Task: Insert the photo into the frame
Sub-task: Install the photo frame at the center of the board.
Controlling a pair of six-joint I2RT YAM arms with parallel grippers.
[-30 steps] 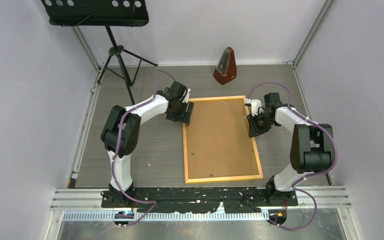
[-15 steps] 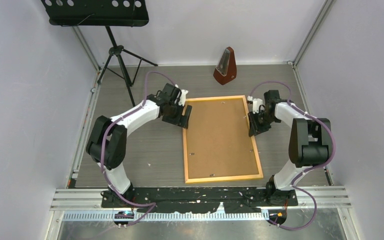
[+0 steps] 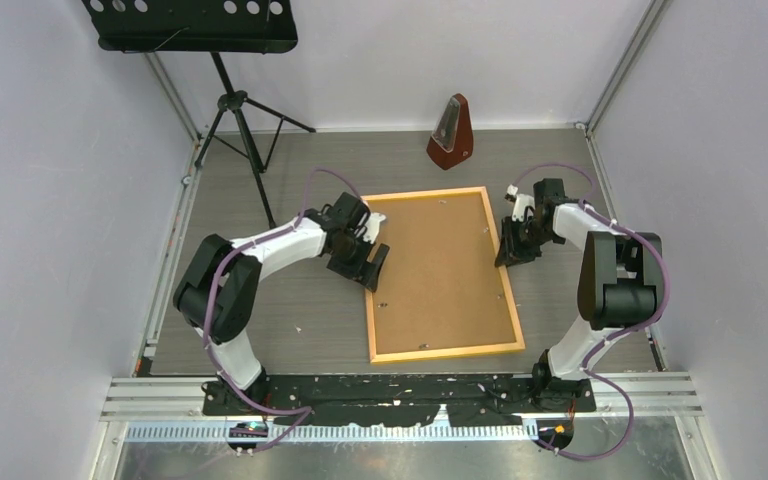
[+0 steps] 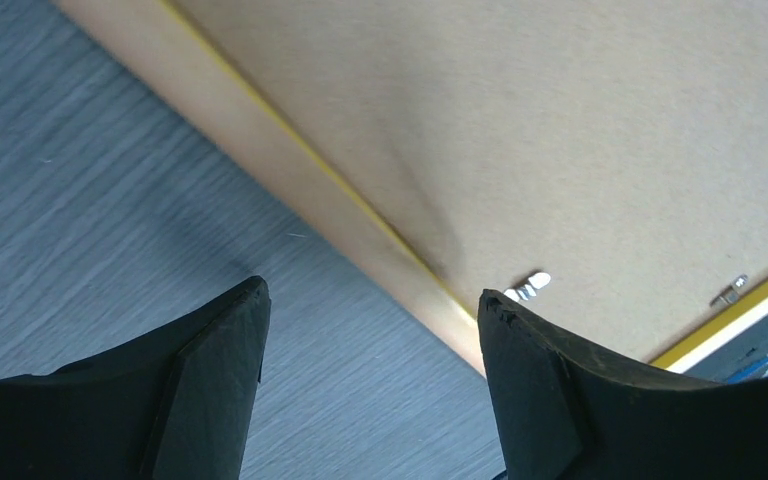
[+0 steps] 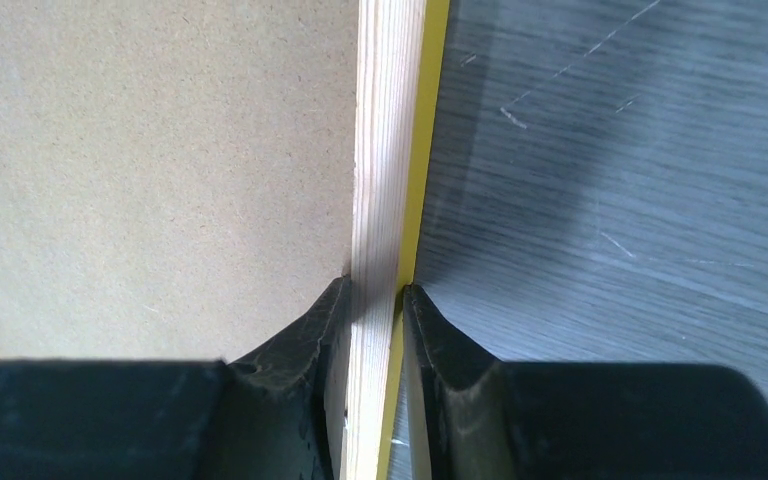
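The frame [image 3: 447, 352] lies on the table, back up, with a plain brown backing sheet [image 3: 440, 270] filling it. The photo is hidden. My right gripper [image 3: 508, 252] is shut on the frame's right wooden strip [image 5: 385, 150], one finger on the inner side and one on the outer side; the right wrist view shows the right gripper [image 5: 375, 290] pinching the strip. My left gripper [image 3: 370, 266] stands open over the frame's left strip [image 4: 290, 170]. In the left wrist view the left gripper [image 4: 372, 297] holds nothing, only table and strip between its fingers.
A brown metronome [image 3: 451, 131] stands behind the frame at the back of the table. A black music stand [image 3: 228, 105] on a tripod stands at the back left. Small metal tabs [image 4: 527, 287] sit on the backing sheet near the frame's edge.
My left gripper has moved along the frame's left strip toward the near side, opening a little wider at the start. The right gripper stays clamped on the right strip; the frame has shifted slightly.
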